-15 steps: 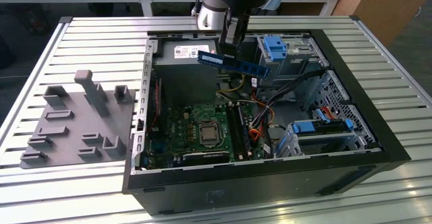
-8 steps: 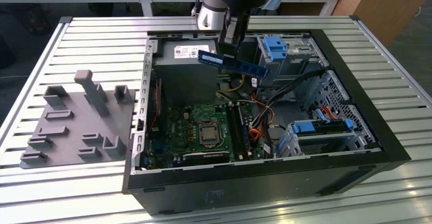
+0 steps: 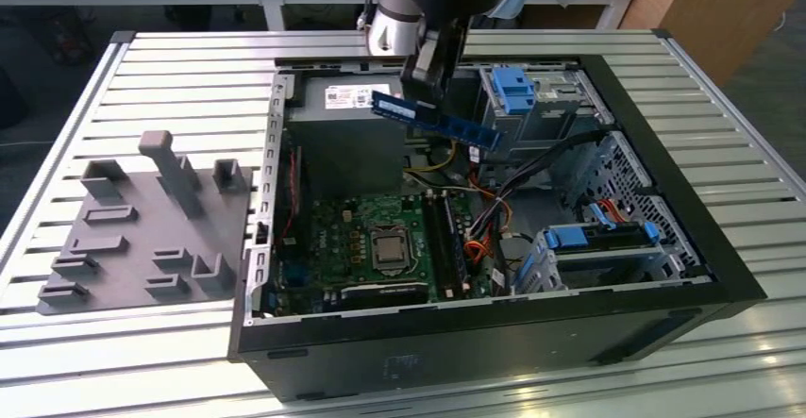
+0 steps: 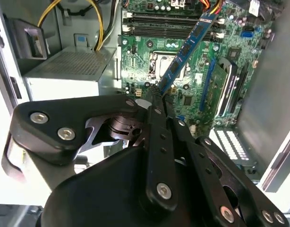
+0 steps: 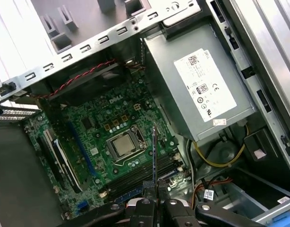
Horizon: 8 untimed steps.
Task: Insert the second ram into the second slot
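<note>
The tabletop (image 3: 189, 59) carries one computer case (image 3: 504, 328) and one grey fixture plate (image 3: 139, 248). Inside the case are one motherboard (image 3: 340, 239), one power supply (image 3: 340, 135) and two light-blue drive clips (image 3: 512, 88) (image 3: 592, 237). There is one gripper (image 3: 416, 97) and one ram stick (image 3: 456, 126).

Thin blue second ram (image 3: 460, 127), tilted (dark chips), over case (image 3: 504, 342).

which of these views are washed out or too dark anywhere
Exterior view: even light, table bright, inside of the computer case shaded. Second wrist view: ground outside the case burns to white, the tool is a dark mass, the second ram well lit. First wrist view: table slats washed out, motherboard evenly lit.
</note>
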Each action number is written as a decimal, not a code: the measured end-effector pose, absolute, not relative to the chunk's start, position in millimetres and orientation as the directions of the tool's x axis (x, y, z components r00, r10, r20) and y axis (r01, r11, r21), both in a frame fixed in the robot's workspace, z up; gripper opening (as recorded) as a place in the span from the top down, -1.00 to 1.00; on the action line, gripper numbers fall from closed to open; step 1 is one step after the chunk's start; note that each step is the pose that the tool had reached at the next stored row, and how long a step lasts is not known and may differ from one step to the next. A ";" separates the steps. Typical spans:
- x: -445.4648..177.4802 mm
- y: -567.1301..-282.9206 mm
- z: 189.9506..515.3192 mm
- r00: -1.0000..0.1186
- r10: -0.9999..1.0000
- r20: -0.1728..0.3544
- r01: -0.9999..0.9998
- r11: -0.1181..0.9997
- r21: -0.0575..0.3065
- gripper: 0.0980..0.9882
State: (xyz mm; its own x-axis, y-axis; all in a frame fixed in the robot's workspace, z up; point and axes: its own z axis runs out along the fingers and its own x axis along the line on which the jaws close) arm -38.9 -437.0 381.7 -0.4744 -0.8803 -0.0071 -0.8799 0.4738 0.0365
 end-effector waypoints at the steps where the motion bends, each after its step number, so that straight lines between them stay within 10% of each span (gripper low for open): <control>1: -38.9 -437.0 381.6 -0.487 -0.873 -0.007 -0.873 0.486 0.036 0.91; 8: -38.9 -437.0 381.0 -0.577 -0.817 -0.005 -0.816 0.577 0.035 0.91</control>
State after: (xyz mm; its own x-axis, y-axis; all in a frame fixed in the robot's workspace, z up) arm -38.9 -437.0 381.0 -0.5773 -0.8165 -0.0050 -0.8161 0.5768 0.0352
